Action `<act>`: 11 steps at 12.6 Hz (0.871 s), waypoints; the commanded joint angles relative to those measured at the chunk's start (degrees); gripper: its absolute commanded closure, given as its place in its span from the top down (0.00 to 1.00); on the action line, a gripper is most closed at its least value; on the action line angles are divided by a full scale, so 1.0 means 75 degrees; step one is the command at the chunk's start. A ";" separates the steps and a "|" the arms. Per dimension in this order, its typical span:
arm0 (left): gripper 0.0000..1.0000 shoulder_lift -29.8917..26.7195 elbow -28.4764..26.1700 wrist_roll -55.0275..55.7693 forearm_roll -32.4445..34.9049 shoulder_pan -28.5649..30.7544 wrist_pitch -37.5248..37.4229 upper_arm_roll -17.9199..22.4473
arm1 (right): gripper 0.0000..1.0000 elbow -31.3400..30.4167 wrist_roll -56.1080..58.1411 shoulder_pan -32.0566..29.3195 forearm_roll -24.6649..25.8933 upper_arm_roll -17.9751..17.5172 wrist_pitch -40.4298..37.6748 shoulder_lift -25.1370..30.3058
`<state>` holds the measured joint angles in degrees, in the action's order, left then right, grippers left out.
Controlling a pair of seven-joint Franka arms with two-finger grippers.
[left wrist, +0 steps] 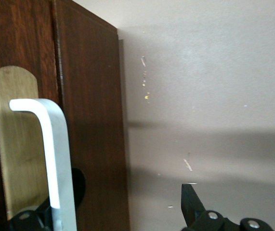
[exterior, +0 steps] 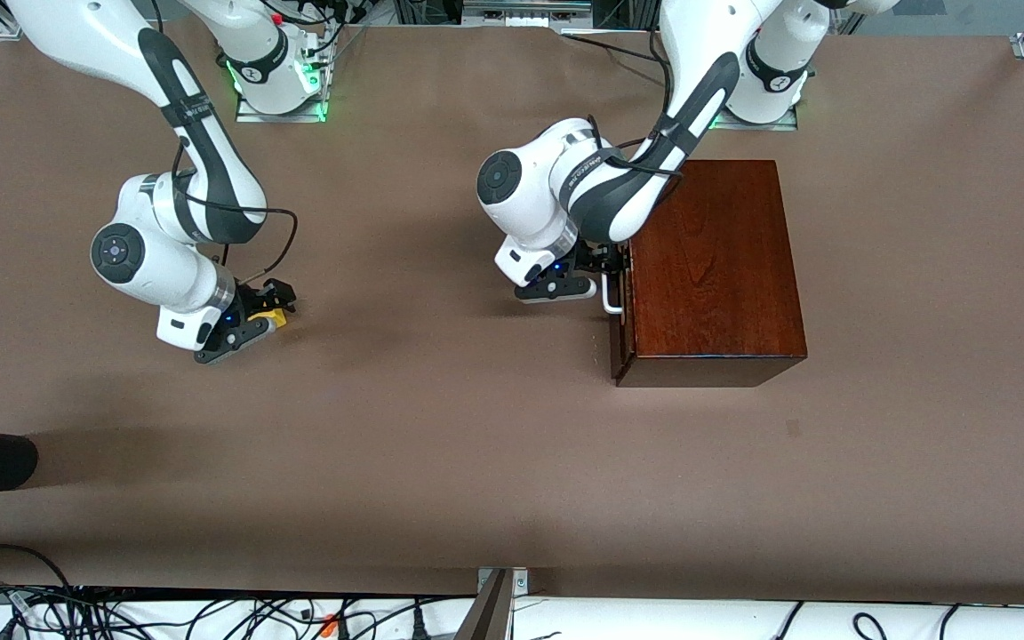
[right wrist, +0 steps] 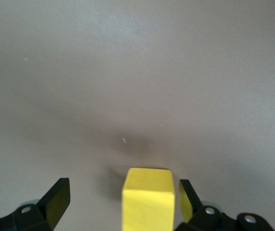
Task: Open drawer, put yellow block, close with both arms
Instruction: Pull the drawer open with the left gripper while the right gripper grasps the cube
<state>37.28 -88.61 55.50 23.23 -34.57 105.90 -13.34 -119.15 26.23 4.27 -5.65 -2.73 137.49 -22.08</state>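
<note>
A: Right gripper, centre-left of the frame, is hovering above the table, fingers spread wide around the block, not squeezing it.

B: And the left gripper, mid-frame, is straddling the white handle with fingers apart. The drawer is looking closed.

The left hand hides the handle's upper end; the right hand covers most of the yellow block.
</note>
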 commanded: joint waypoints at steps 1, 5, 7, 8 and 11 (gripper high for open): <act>1.00 -0.0014 0.0141 0.0112 -0.0425 -0.0043 0.0318 -0.0049 | 1.00 -0.0050 0.0428 -0.0065 -0.0114 0.0118 0.0183 -0.0090; 1.00 -0.0002 0.0330 0.0112 -0.1033 -0.0043 0.0855 -0.0061 | 1.00 -0.0179 0.0417 -0.0065 -0.0149 0.0177 0.0183 -0.0243; 1.00 0.0009 0.0330 0.0112 -0.1209 -0.0043 0.1335 -0.0061 | 0.99 -0.0203 0.0428 -0.0066 -0.0149 0.0188 0.0148 -0.0255; 1.00 0.0044 0.0330 0.0112 -0.1361 -0.0054 0.1535 -0.0061 | 0.96 -0.0214 0.0428 -0.0065 -0.0149 0.0188 0.0148 -0.0255; 1.00 0.0115 0.0342 0.0124 -0.1433 -0.0066 0.1794 -0.0061 | 0.76 -0.0238 0.0603 -0.0112 -0.0149 0.0188 0.0183 -0.0313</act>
<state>37.15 -87.01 56.02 16.01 -34.62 113.65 -13.36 -120.12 28.15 3.95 -5.65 -1.33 138.03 -24.54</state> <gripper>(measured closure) 0.000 0.141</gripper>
